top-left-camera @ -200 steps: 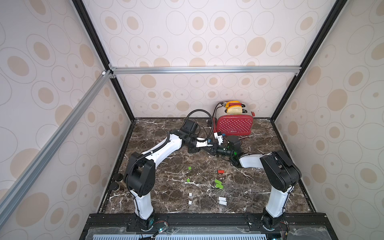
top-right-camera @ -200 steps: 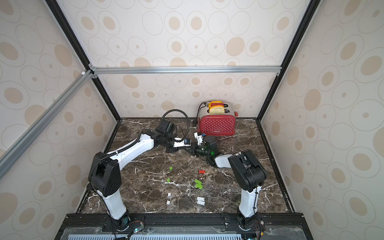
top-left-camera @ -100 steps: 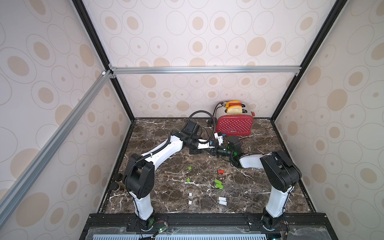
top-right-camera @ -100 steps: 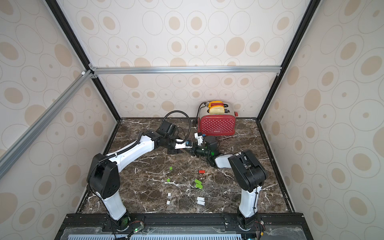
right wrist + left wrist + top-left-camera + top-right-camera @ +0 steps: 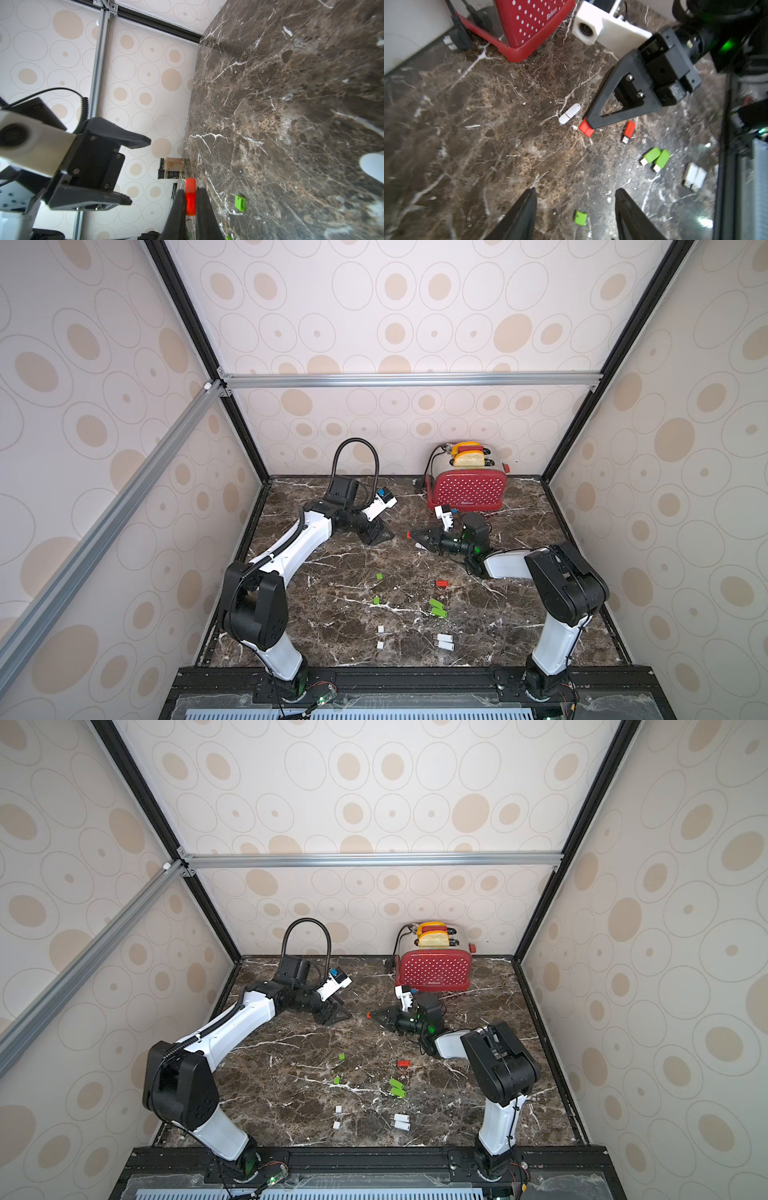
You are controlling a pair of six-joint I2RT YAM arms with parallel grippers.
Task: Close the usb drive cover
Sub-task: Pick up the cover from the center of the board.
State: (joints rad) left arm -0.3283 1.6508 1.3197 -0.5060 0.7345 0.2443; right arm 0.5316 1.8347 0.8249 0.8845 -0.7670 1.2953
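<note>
Status: the red usb drive [image 5: 586, 129] appears closed, with a seam visible across its casing; full seating cannot be confirmed. It projects from the tips of the right hand [image 5: 190, 192], which is clamped on it above the tabletop [image 5: 488, 145]. The left hand [image 5: 575, 189] faces it, fingers apart and empty, clear of the drive. An uncapped red drive [image 5: 628, 131] and green drives [image 5: 652, 155] near the right hand are left to do.

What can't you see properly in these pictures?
Red USB drive: left wrist view, mostly hidden by a finger of the right gripper; whether its cover is fully on cannot be told.
White thing: right wrist view, blurred and cut off by the picture edge.
Small white pieces: top views, too small to tell caps from drives.
Bottles: right wrist view, labels too small to read.
</note>
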